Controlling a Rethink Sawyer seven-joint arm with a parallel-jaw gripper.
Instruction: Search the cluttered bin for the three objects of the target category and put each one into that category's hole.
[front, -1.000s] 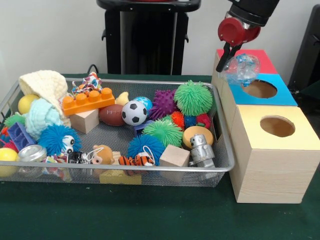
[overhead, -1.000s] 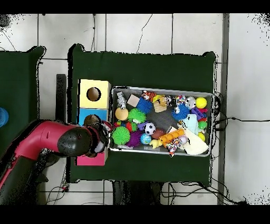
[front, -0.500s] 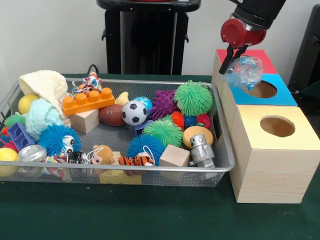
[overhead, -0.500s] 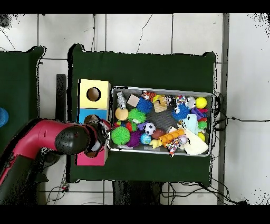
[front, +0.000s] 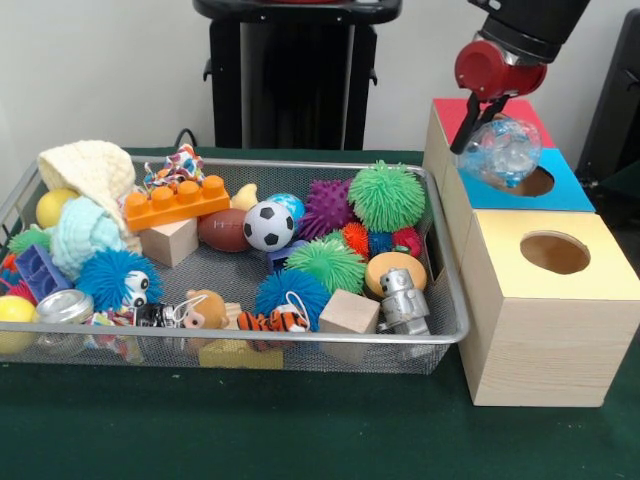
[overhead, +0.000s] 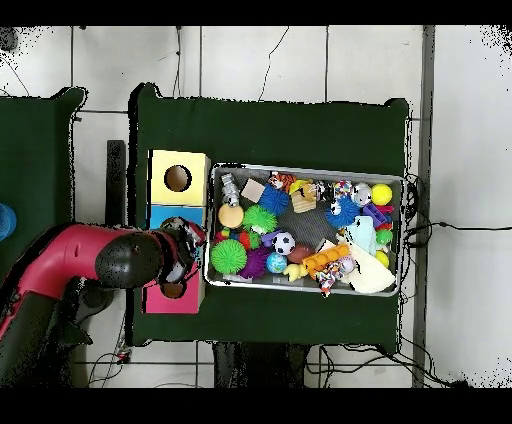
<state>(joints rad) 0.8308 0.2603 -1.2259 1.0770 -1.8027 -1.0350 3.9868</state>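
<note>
Front view, items taken from the near edge of the table (front: 200, 440) toward the far edge:

- Green cloth covers the table; a wire mesh bin (front: 445, 290) sits on it, with a row of three boxes just beside the bin's right wall.
- Yellow-topped box (front: 545, 330) is the nearest of the row; its round hole is open and nothing shows inside.
- At the bin's near rim lie a wooden cube (front: 349, 311), a small grey robot figure (front: 402, 298), a tiger-striped toy (front: 273, 321) and a metal tin (front: 64, 306).
- Blue fuzzy balls (front: 290, 290) sit behind these, one of them with toy eyes at the near-left.
- Mid-bin: a soccer ball (front: 268, 225), a brown football (front: 222, 229) touching it, a green spiky ball (front: 327, 264) and an orange-yellow ball (front: 394, 268).
- Toward the far rim: an orange building brick (front: 177, 201) resting on a wooden block (front: 168, 240), a purple spiky ball (front: 328, 207), and a large green fuzzy ball (front: 386, 196) in the far-right corner.
- Cream and pale-green knitted pieces (front: 88, 200) fill the far-left corner.
- Blue-topped box (front: 555, 190) is the middle of the row.
- A clear glitter ball (front: 500, 152) hangs directly over the blue box's hole, partly covering it.
- Gripper (front: 484, 128) comes down from the red and black arm; its fingers are clamped on the glitter ball, with one dark finger (front: 466, 128) visible on the ball's left side.
- Red-topped box (front: 455, 115) is the farthest; the gripper and ball hide part of it.

Overhead view: the arm (overhead: 90, 265) covers most of the blue box, so the ball cannot be made out there.
</note>
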